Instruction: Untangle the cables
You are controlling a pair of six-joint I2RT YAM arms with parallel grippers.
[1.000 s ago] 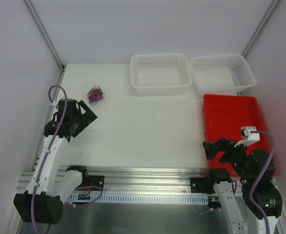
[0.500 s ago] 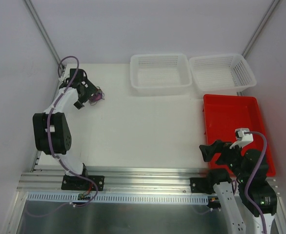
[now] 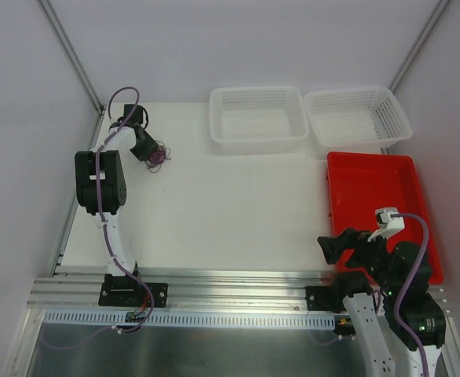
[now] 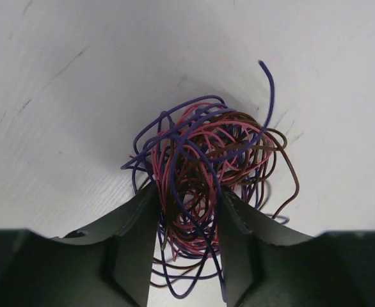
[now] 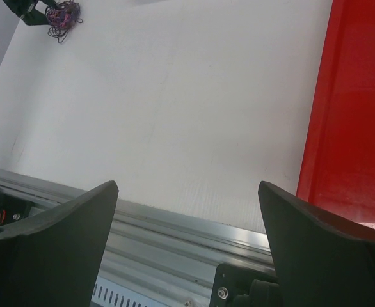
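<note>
1. The left claw [image 4: 187, 192] has swept across the bench [image 3: 238, 196] to its far-left corner and narrowed in. It's now grasping the left part of the cables [image 4: 207, 153].
2. The cables lie on the bench as one knotted wad of red, purple and dark wires.
3. The right claw [image 5: 187, 185] gapes wide, idle beside the red tray [image 3: 371, 188]. By my read, a first pull can begin.

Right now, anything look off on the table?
Only the cables: one knotted red, purple and dark ball at the far left of the table, pinched in the left end effector. Both baskets and the red tray sit square; nothing spilled.
</note>
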